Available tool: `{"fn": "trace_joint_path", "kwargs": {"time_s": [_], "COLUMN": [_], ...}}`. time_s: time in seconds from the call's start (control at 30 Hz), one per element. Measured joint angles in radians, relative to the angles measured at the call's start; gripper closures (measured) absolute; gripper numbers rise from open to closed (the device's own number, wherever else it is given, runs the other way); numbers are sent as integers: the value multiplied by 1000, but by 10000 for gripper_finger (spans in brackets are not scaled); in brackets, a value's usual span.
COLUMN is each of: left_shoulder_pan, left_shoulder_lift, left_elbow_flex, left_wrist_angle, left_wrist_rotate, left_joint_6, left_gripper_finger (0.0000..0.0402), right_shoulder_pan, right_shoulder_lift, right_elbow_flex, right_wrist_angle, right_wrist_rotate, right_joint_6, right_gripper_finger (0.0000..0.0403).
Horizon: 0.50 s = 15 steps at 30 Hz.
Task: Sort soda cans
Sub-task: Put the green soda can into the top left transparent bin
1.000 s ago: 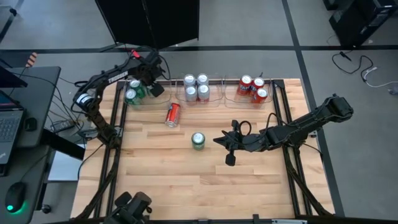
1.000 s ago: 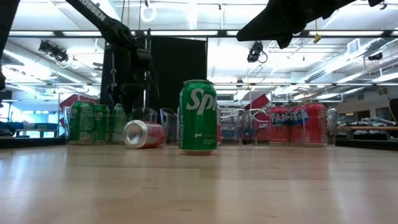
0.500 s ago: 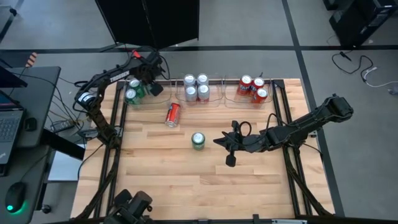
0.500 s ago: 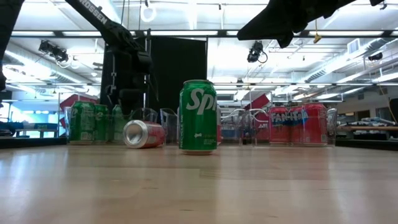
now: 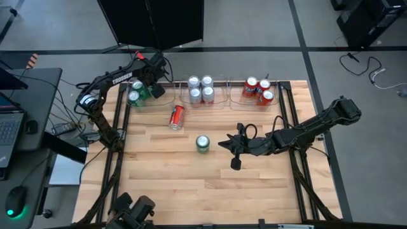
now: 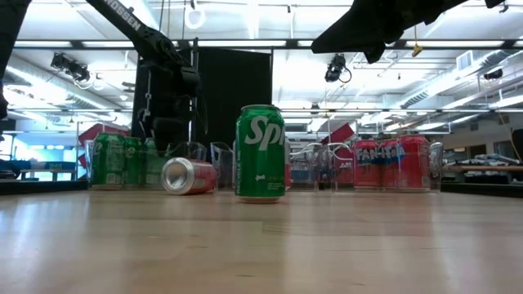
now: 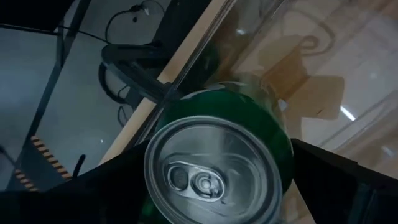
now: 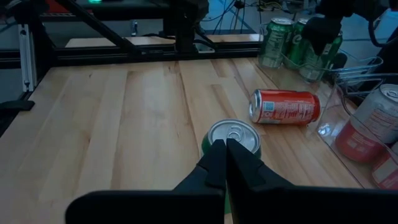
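My left gripper (image 5: pixel 151 88) is over the clear left tray (image 5: pixel 143 105) at the far edge, open around a green can (image 7: pixel 214 168). Two more green cans (image 5: pixel 134 96) stand in that tray. Another green can (image 5: pixel 203 144) stands upright on the table's middle, and a red can (image 5: pixel 177 117) lies on its side beyond it. My right gripper (image 5: pixel 233 151) hovers shut just right of the standing green can (image 8: pixel 233 134). Silver cans (image 5: pixel 200 90) fill the middle tray, and red cans (image 5: pixel 259 90) stand in the right tray. My left gripper is open around the green can's upper side wall (image 7: pixel 281 146), one finger (image 7: pixel 336 180) on each side, coming from above and pointing down. The can is upright inside the left tray (image 6: pixel 155 163). The other cans hide whether its base rests on the tray floor.
Three clear trays line the table's far edge. The wooden table (image 5: pixel 191 184) is bare along its near half. A desk with a laptop and a mouse stands off the table's left side.
My left gripper has opened wider around the green can, which still sits among the green cans in the left tray. My right arm and the other cans have kept still.
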Motion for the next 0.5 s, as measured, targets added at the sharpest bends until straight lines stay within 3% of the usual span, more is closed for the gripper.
{"fn": "trace_joint_path", "kwargs": {"time_s": [0.33, 0.5], "left_shoulder_pan": [-2, -5], "left_shoulder_lift": [0, 0], "left_elbow_flex": [0, 45], "left_wrist_angle": [-2, -80], "left_wrist_rotate": [-20, -23], "left_joint_6": [3, 30], "left_gripper_finger": [40, 39], "right_shoulder_pan": [0, 0], "right_shoulder_lift": [0, 0], "right_elbow_flex": [0, 0], "right_wrist_angle": [0, 11], "right_wrist_rotate": [0, 0], "right_joint_6": [0, 0], "right_gripper_finger": [403, 401]}}
